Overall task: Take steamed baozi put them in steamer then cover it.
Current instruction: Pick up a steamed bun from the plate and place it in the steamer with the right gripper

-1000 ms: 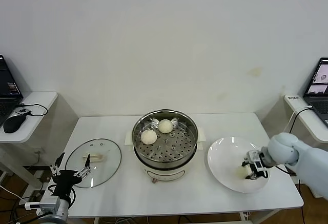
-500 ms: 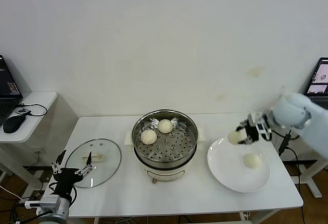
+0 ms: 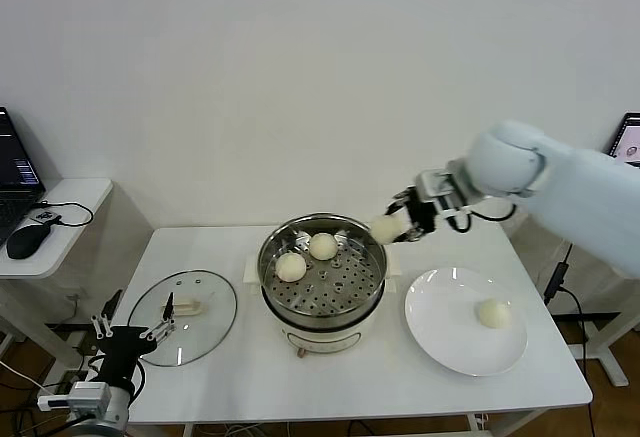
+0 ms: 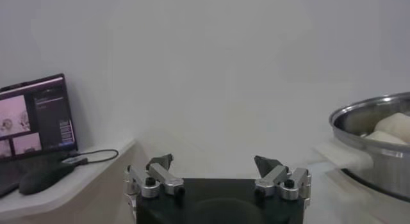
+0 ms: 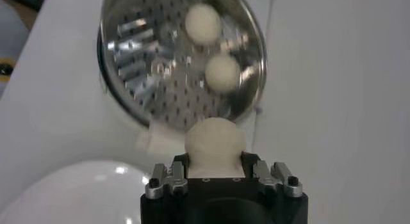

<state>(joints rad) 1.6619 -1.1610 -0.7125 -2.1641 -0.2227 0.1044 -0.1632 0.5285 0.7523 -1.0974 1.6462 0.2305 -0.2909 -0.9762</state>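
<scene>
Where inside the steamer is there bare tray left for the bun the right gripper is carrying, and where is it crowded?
The steamer tray is bare across its near half and the side toward the plate. It is crowded at the far-left part, where two baozi sit close together. The right gripper, shut on the third baozi, is over the steamer's plate-side rim.

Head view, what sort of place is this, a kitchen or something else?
Probably a lab or office test space, not a kitchen: a plain white table against a bare wall holds the shiny steel steamer, while side desks carry an open laptop and a black mouse.
</scene>
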